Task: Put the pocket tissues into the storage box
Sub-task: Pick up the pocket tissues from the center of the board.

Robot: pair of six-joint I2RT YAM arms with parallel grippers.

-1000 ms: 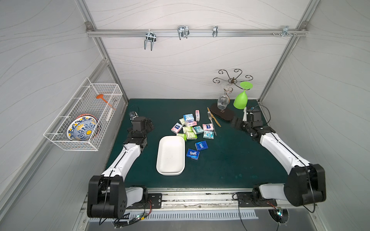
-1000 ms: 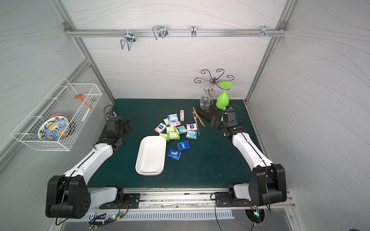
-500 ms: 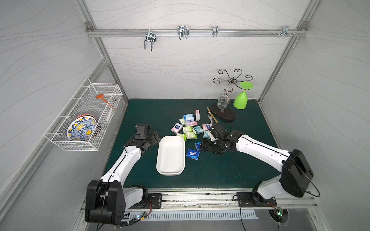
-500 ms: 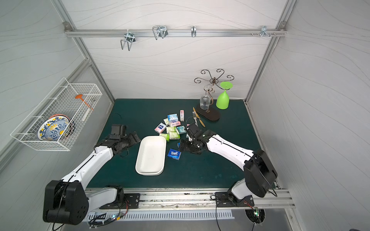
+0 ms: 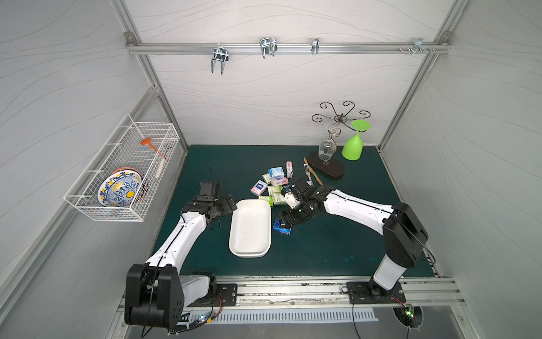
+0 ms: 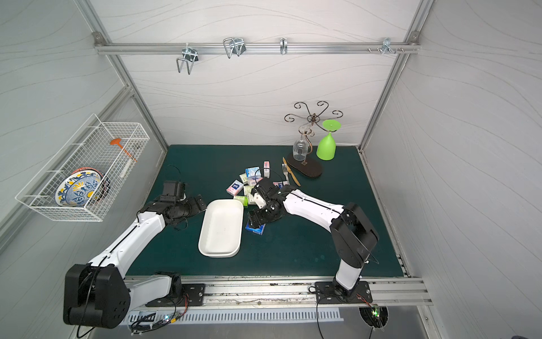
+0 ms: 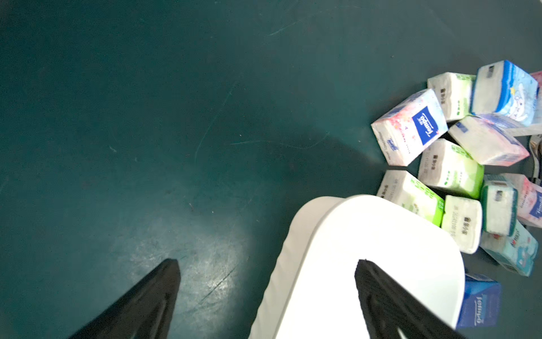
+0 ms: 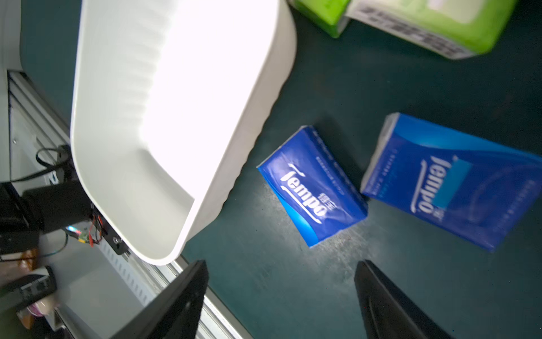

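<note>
Green worktop (image 5: 337, 249) carries the empty storage box (image 5: 249, 232), pocket tissues (image 5: 275, 172) clustered beside it. Right jaws, spread, should straddle the dark blue pack (image 8: 312, 187) squarely before closing; left jaws are spread too

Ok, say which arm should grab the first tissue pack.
Right. The right gripper hangs open by a dark blue pack beside the box; the left gripper, also open, is on the box's other side.

A robotics lab test cell: white panel walls (image 5: 264, 97) in an aluminium frame (image 5: 410, 97), hooks (image 5: 267, 50) overhead, a left arm (image 5: 181, 234) and right arm (image 5: 357, 208) bolted to a metal rail (image 5: 293, 293) with bare wiring (image 5: 205, 317), and a green-matted tabletop (image 5: 322, 249). The wire basket (image 5: 96, 187), painted plate (image 5: 118, 190) and glass rack (image 5: 328, 168) are household goods.
</note>
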